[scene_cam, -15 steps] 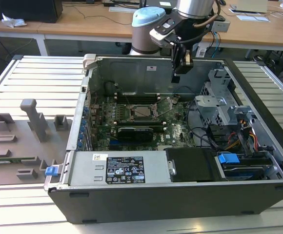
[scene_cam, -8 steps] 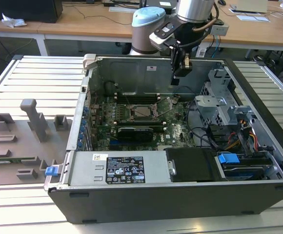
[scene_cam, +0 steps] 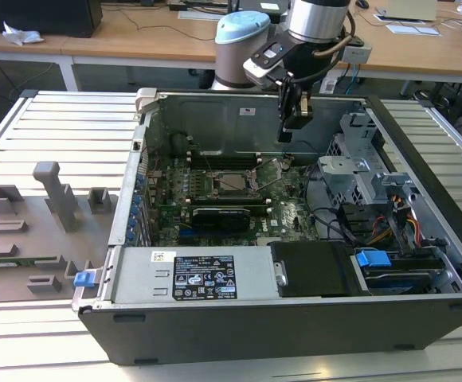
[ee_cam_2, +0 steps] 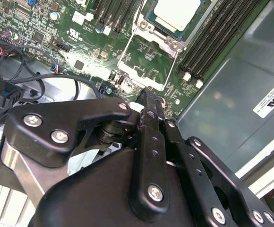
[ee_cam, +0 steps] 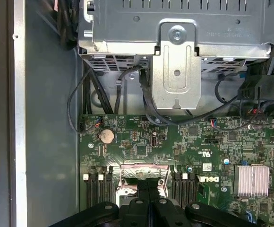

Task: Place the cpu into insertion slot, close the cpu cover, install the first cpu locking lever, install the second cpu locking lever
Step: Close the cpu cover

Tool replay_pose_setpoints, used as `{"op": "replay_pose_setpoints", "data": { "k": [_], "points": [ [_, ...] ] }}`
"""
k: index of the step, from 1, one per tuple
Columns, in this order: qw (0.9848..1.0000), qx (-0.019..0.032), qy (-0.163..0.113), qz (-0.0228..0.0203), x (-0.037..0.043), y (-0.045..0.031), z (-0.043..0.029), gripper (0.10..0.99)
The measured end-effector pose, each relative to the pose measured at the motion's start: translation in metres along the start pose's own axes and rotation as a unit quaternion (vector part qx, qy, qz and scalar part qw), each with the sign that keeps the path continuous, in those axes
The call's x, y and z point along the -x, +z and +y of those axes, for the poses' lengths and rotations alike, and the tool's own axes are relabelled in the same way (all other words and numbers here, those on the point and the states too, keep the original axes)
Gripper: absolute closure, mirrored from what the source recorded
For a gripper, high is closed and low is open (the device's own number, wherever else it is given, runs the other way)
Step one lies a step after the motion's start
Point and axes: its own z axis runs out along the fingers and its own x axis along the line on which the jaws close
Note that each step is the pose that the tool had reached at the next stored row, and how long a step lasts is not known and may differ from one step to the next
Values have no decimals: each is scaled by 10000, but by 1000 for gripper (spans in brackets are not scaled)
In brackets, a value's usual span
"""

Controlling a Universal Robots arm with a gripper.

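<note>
— The gripper (scene_cam: 289, 134), do you see it? It hangs inside the computer case (scene_cam: 239, 326), above the motherboard (ee_cam: 175, 142). Its two fingers are pressed together and there is nothing between them.

— Yes. And the cpu (ee_cam_2: 177, 13)?

— It lies flat in the insertion slot (ee_cam_2: 171, 43) with its pale top up. So I think the first step is done.

— Then the cpu cover (ee_cam: 140, 167) is the step in hand?

— I believe so. The cover is swung up on its hinge, and through its window I see green board. In the second wrist view it stands between the fingertips and the cpu, very near the fingertips. I cannot tell if they touch it.

— What does closing it ask for?

— In my opinion, a gentle push on the raised edge of the frame, so that it folds down over the chip without sliding on it.
</note>
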Motion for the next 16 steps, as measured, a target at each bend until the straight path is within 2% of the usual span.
{"op": "replay_pose_setpoints", "data": {
  "k": [2,9,14,16],
  "points": [
    [10000,0,0,0,0,13,1,980],
    [10000,0,0,0,-3,132,37,980],
    [10000,-1,-1,0,-7,175,154,980],
    [10000,-2,0,0,-8,226,193,980]
  ]
}}
